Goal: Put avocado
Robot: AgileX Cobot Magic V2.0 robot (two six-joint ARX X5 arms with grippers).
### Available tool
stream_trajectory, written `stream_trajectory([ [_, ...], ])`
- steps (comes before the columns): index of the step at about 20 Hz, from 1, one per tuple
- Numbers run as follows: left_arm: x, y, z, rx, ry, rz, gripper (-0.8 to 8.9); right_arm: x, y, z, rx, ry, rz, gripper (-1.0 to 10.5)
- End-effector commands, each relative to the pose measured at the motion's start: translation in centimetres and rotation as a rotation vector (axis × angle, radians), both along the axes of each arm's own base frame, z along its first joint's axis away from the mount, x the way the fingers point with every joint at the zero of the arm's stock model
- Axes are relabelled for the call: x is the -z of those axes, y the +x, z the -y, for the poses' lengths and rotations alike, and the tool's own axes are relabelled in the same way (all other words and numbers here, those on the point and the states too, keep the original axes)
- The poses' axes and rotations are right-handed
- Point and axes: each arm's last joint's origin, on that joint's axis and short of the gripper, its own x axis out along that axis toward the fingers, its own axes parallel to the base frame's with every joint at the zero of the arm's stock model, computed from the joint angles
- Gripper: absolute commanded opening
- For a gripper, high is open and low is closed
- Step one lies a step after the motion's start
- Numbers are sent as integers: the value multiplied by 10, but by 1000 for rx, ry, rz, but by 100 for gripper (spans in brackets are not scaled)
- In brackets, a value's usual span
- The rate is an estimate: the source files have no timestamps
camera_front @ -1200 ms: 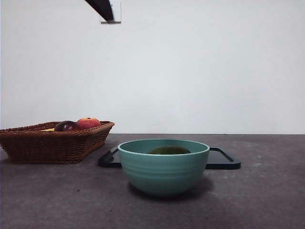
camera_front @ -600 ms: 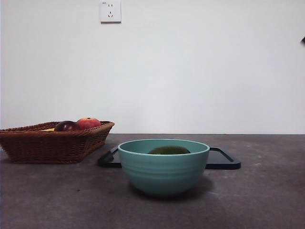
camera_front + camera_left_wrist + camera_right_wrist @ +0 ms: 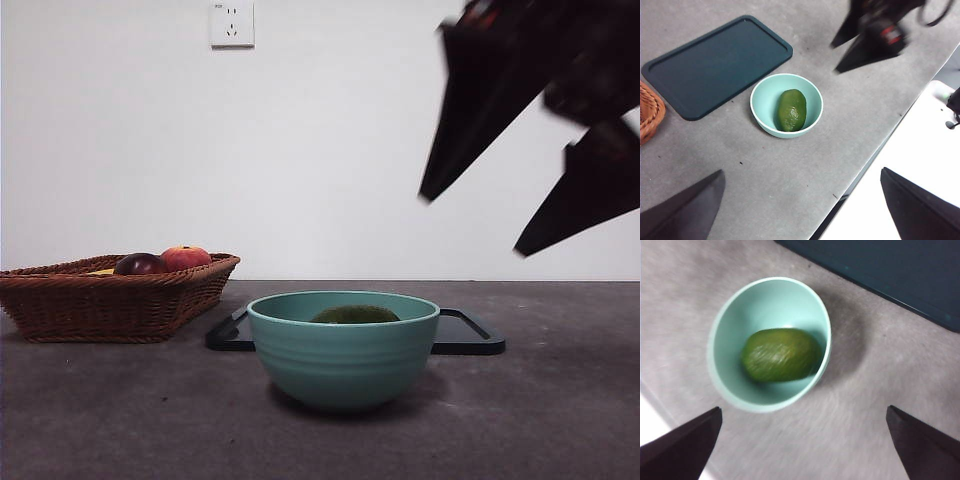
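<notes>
Your right claw (image 3: pixel 470 225) hangs spread and empty above the teal bowl (image 3: pixel 343 350), off to one side of it, blurred. Your left claw (image 3: pixel 800 210) hovers high, off to the side of the same bowl, jaws wide apart, holding nothing. You see the avocado (image 3: pixel 781 355) lying inside the bowl, which stands on the worktop (image 3: pixel 120 410) just in front of the dark tray (image 3: pixel 715 65).

right gripper (image 3: pixel 470 222) now filling upper right of front view, big, dark, blurred, jaws spread; half second ago only tiny dark tip showing at right edge.
</notes>
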Motion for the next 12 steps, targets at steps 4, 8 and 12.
stream_trajectory([
  [4,-2,-1,0,3,-12,9,499,13,45,-31,-11,-88,-30,540],
  [8,-2,-1,0,3,-10,7,499,27,73,-48,-25,-128,-74,522],
  [12,-2,-2,-1,3,-11,7,499,44,83,-55,-27,-167,-143,443],
])
